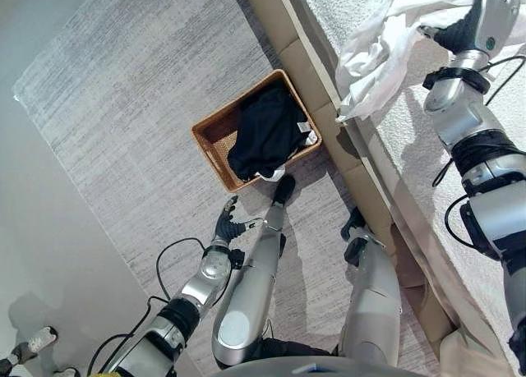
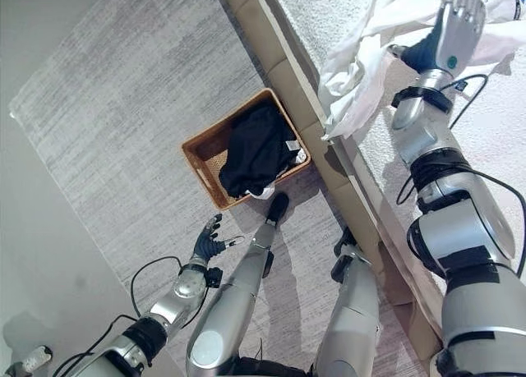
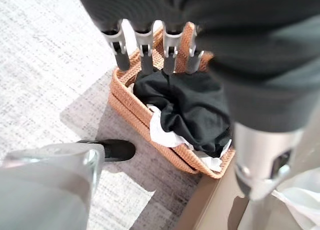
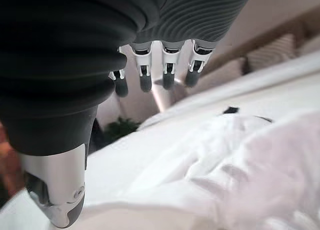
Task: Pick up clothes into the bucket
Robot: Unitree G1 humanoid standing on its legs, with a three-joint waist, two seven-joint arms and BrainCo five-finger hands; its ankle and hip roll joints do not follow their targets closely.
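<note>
One woven basket on the grey carpet, just beside the bed base; it holds one black garment lying over a bit of white cloth. One white garment, crumpled on the bed, one end hanging over the edge. Right hand: fingers straight and relaxed, over the white garment, holding nothing. Left hand: low above the carpet near the basket, fingers spread, holding nothing.
</note>
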